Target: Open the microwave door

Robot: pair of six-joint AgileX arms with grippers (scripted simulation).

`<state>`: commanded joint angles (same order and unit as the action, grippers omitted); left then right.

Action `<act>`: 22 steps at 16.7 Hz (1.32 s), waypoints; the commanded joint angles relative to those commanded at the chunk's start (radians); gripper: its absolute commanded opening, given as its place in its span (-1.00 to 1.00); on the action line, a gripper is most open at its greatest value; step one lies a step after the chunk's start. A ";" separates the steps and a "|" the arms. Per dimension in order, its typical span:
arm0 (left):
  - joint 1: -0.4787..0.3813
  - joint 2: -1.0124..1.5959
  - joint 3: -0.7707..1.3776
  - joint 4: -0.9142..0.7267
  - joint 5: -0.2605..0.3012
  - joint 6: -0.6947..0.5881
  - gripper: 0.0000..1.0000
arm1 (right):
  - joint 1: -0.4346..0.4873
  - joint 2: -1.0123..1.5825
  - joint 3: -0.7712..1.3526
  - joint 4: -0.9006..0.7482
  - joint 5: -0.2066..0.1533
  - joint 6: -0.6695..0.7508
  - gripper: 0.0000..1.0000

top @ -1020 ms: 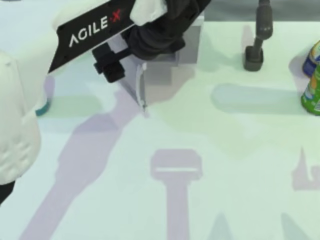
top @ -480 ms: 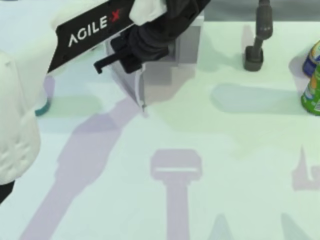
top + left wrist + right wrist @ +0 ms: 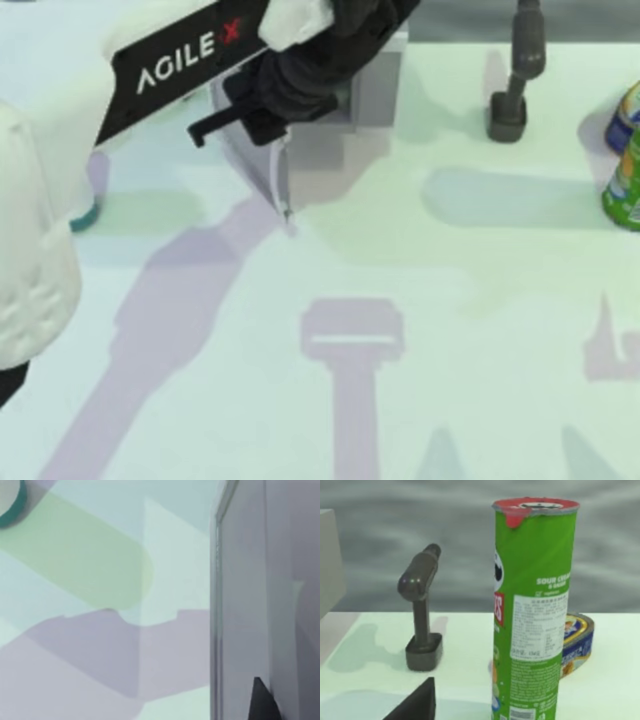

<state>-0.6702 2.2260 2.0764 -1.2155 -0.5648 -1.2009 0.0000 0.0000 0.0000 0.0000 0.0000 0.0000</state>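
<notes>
Microwave (image 3: 375, 85) is sitting at the counter's (image 3: 450, 330) far edge, its microwave door (image 3: 280, 175) swinging outward. Left end effector (image 3: 240, 120) is hovering beside the door; I cannot tell its opening. Right arm is sitting parked.

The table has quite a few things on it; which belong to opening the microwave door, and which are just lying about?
Job:
microwave
microwave door, swung out
left gripper at the door

Lying about:
dark drill
green crisps can
blue tin
teal object
</notes>
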 joint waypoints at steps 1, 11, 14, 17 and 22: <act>-0.004 0.001 0.000 0.002 0.000 0.000 -1.00 | 0.000 0.000 0.000 0.000 0.000 0.000 1.00; 0.049 0.197 0.459 -0.316 0.197 0.022 -1.00 | 0.000 0.000 0.000 0.000 0.000 0.000 1.00; 0.078 0.278 0.664 -0.458 0.292 0.039 -1.00 | 0.000 0.000 0.000 0.000 0.000 0.000 1.00; 0.098 0.336 0.792 -0.563 0.366 0.056 -1.00 | 0.000 0.000 0.000 0.000 0.000 0.000 1.00; 0.103 0.353 0.826 -0.595 0.390 0.063 -1.00 | 0.000 0.000 0.000 0.000 0.000 0.000 1.00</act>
<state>-0.5674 2.5791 2.9027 -1.8105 -0.1746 -1.1381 0.0000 0.0000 0.0000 0.0000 0.0000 0.0000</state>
